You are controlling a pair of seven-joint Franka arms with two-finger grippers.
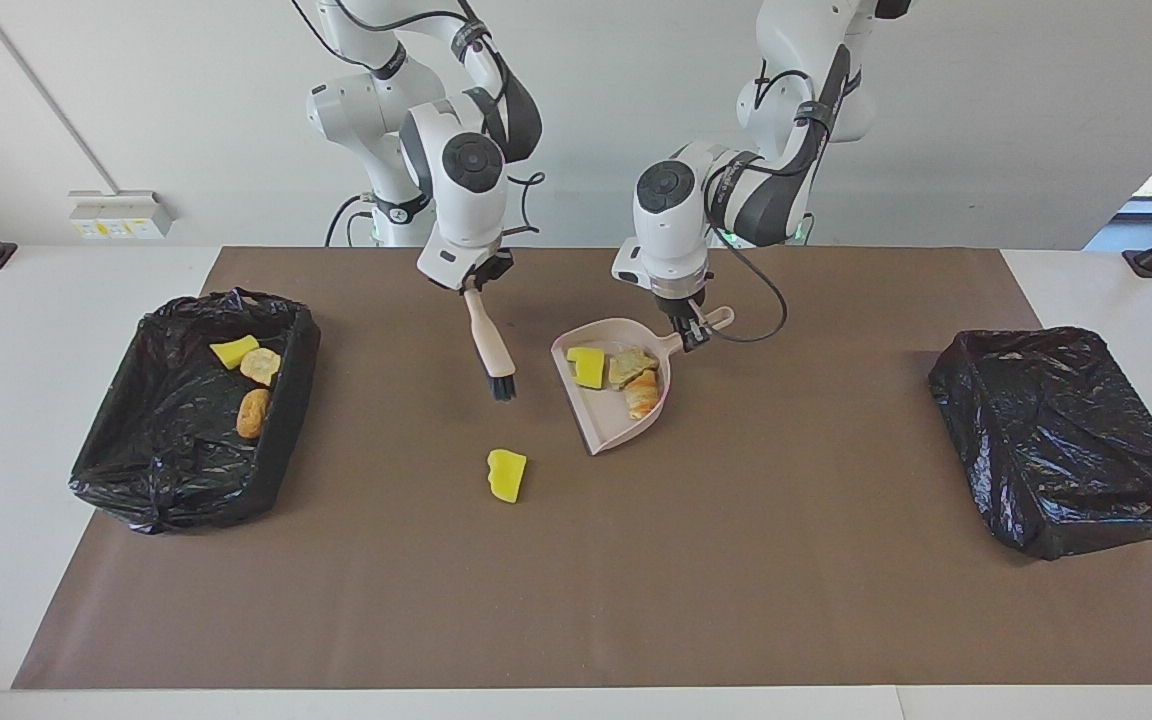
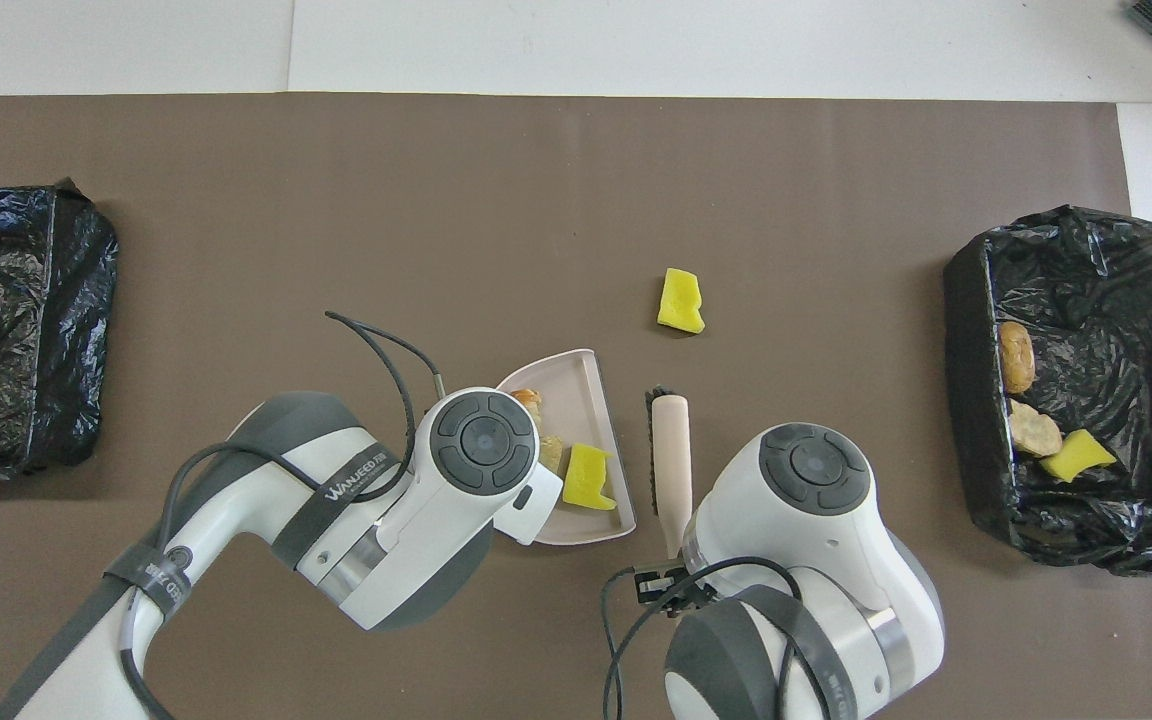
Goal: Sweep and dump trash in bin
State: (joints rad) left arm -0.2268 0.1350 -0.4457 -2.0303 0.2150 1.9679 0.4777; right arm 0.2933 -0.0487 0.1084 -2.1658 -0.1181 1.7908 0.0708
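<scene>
The right gripper [image 1: 477, 285], clenched on the brush [image 1: 492, 349], hangs over the mat; the loose yellow chunk [image 1: 507, 474] lies probably just ahead of its bristles.

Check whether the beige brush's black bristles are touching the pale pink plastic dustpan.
Apart. The overhead view shows a strip of brown mat between the beige brush and the pale pink dustpan; the facing view shows the same gap.
</scene>
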